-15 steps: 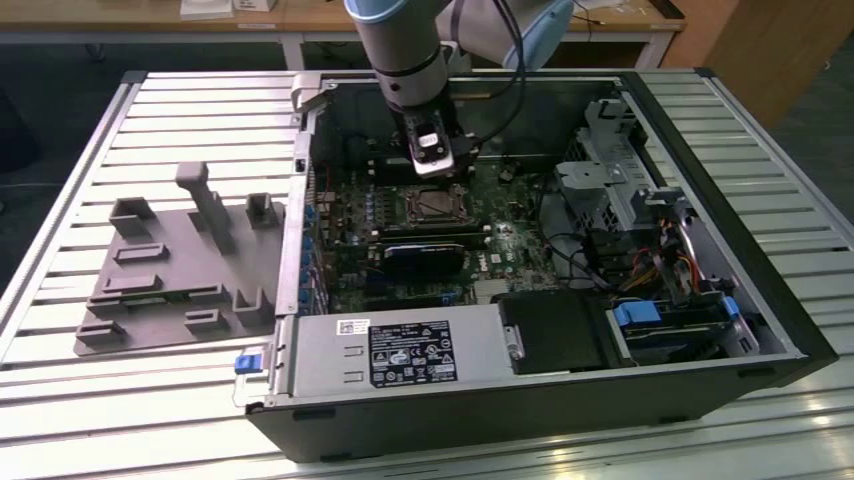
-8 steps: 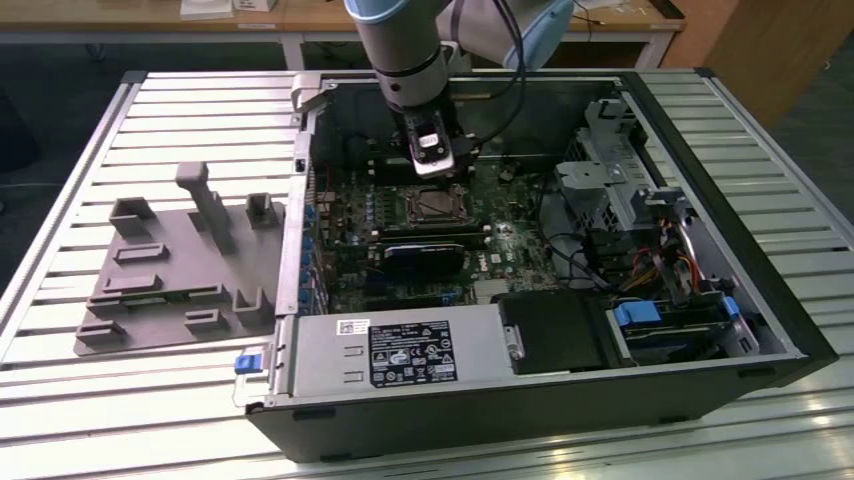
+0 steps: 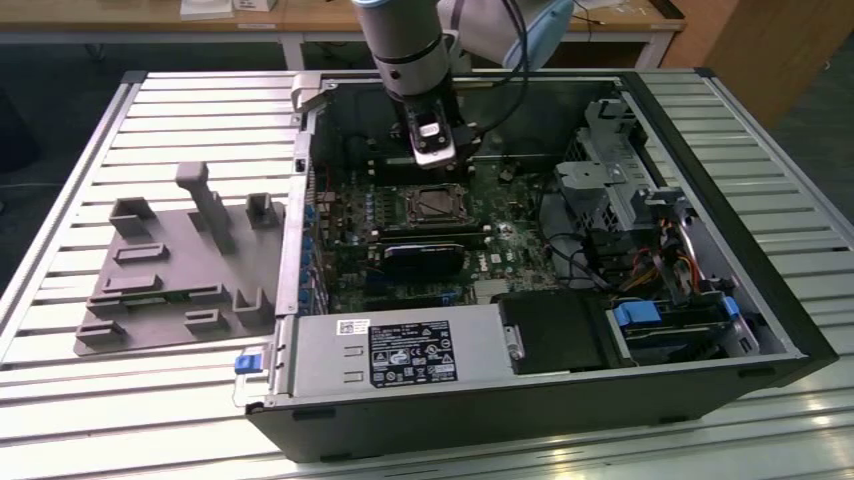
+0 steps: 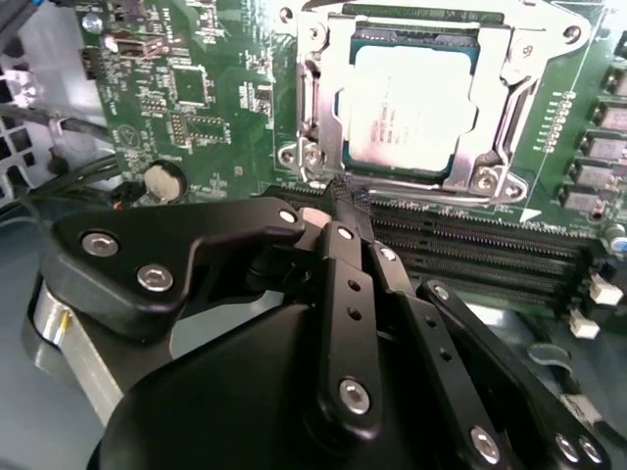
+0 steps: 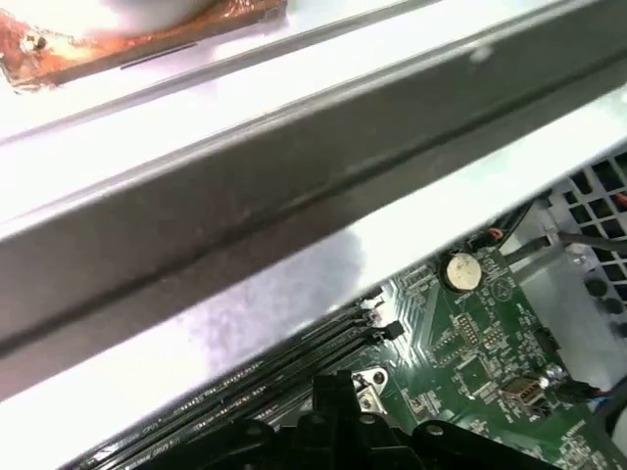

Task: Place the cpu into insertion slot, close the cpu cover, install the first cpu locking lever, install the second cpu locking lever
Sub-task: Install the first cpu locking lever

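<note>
Hovering above the open computer case (image 3: 747, 330) on the slatted counter (image 3: 160, 120), the pincer (image 3: 437, 155) hangs just beyond the insertion slot (image 3: 433, 204). In the second wrist view its fingers (image 4: 345, 208) look pressed together with nothing between them, tips near the socket edge. The cpu (image 4: 411, 110) already lies seated in the slot, silver top up, and the cpu cover (image 4: 416, 39) frames it, seemingly down. Whether either locking lever is latched I cannot tell. The grey fixture tray (image 3: 174, 270) sits apart on the counter.
</note>
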You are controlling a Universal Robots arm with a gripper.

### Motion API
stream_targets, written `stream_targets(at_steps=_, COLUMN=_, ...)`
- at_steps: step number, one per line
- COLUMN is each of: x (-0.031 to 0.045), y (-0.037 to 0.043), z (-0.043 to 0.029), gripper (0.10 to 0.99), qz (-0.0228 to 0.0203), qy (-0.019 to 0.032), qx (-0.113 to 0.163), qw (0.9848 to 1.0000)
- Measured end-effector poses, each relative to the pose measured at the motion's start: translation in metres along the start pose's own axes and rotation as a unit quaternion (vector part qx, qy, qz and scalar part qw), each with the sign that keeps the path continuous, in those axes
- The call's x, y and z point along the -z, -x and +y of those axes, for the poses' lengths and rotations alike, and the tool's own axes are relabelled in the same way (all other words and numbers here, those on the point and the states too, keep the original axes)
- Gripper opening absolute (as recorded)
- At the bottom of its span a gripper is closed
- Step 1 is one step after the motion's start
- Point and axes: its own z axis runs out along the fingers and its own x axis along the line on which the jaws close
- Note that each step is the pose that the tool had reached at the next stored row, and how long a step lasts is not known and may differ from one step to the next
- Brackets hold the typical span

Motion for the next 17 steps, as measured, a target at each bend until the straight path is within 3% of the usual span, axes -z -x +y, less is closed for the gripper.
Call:
stream_targets(at_steps=5, x=0.0075, y=0.0016, z=0.0017, gripper=0.102, qz=0.0, qy=0.0, qx=0.0, qw=1.0)
stream_targets(at_steps=12, x=0.0079, y=0.0018, z=0.0019, gripper=0.102, qz=0.0008, qy=-0.0005, qx=0.0, qw=1.0)
stream_targets(at_steps=13, x=0.0076, y=0.002, z=0.002, gripper=0.102, qz=0.0037, qy=-0.0028, qx=0.0, qw=1.0)
stream_targets(at_steps=17, x=0.0057, y=0.0056, z=0.0039, gripper=0.102, qz=0.0279, qy=-0.0228, qx=-0.001, qw=0.9993)
